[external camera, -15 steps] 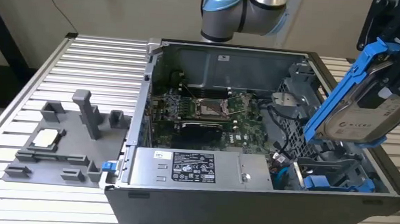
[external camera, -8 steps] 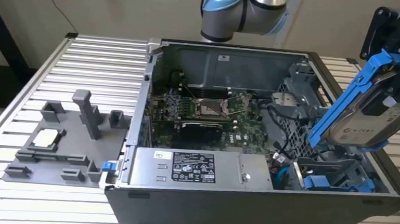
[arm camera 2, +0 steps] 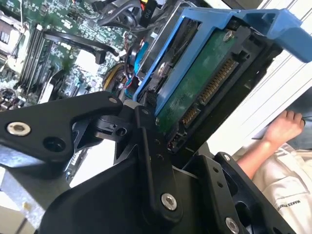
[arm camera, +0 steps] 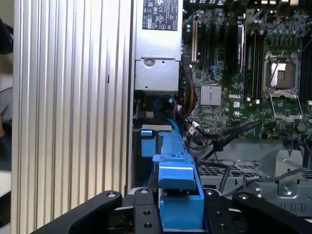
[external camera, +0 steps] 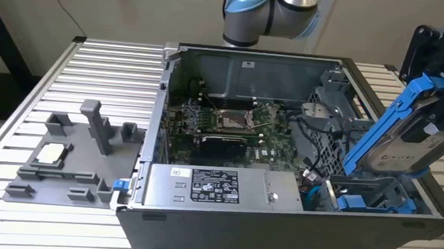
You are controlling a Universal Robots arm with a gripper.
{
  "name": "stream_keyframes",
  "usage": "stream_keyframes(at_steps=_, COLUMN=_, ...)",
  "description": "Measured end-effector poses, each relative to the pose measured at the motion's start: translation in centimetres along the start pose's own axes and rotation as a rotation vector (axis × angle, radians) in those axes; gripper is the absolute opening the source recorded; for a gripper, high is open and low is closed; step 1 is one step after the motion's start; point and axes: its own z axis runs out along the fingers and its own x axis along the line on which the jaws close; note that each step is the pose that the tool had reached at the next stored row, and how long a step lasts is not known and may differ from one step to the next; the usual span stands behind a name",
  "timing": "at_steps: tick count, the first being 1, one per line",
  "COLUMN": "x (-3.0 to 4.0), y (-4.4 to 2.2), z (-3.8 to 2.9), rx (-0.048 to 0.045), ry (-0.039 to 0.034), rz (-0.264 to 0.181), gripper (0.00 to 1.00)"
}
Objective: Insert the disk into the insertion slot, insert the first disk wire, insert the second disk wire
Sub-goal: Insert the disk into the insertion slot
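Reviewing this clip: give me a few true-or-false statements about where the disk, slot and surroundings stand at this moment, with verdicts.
1. The gripper has its jaws shut on the disk. True.
2. The disk is seated flat in the insertion slot. False: it hangs tilted above the slot, not yet in it.
3. The PC case is open, with the motherboard exposed. True.
4. The grey fixture lies inside the case. False: it sits on the ribbed table, on the exterior view's left of the case.
5. A person's hand appears in the second wrist view. True.
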Motion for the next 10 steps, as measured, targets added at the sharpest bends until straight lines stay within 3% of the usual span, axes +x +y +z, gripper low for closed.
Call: stream_keyframes(at_steps=10, x=0.32, y=-0.12, z=1.8, rx=0.0, ry=-0.0001, rz=0.001, gripper=0.33)
